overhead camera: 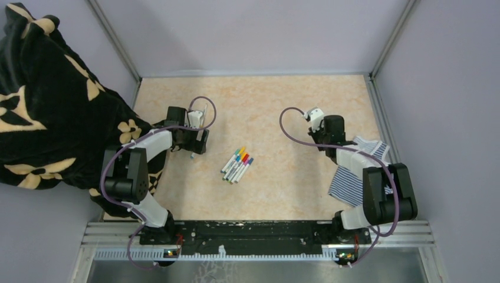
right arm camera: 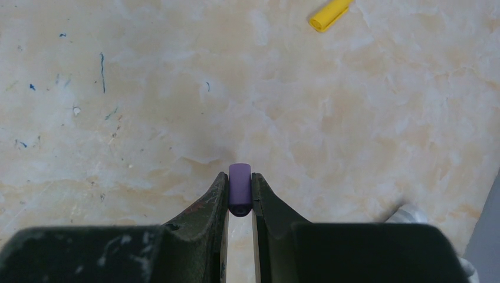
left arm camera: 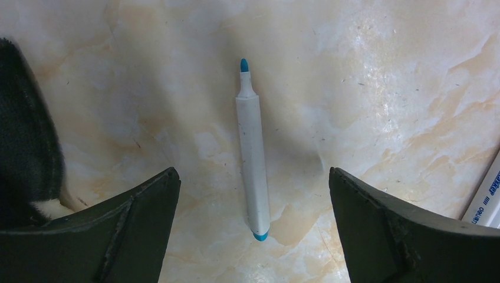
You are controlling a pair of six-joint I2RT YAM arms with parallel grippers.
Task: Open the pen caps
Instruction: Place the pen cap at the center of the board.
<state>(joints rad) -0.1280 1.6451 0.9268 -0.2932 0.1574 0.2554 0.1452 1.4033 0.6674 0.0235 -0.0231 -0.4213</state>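
**Materials and shapes.** A short cylindrical purple plastic cap, smooth and matt, was pinched between the two black fingers of the right gripper. The jaws were narrow and clamped on the cap's sides, above the table. A yellow plastic cap, tubular with its hollow end showing, lay loose on the table well ahead and to the right.

The left gripper was spread wide and held nothing. Below the gap between its fingers lay a thin white-barrelled marker pen. It was uncapped, with a blue-teal nib at the far end, a matching plug at the near end, and a grime-speckled barrel. A second white barrel with blue print cut into the wrist view's right edge.

**Counts.**
- Caps seen off: two.
- Pen lying apart: one.
- The cluster of pens lay mid-table, side by side with coloured ends. It held five or six, too tightly packed for a firm count.

**Surface and room.** The beige marble-patterned table was glossy, with ink flecks and fine scratches. A black fleece blanket with cream flowers was draped at the left. A blue-and-white striped cloth lay at the right beneath the right arm. Pale lilac walls enclosed the table.
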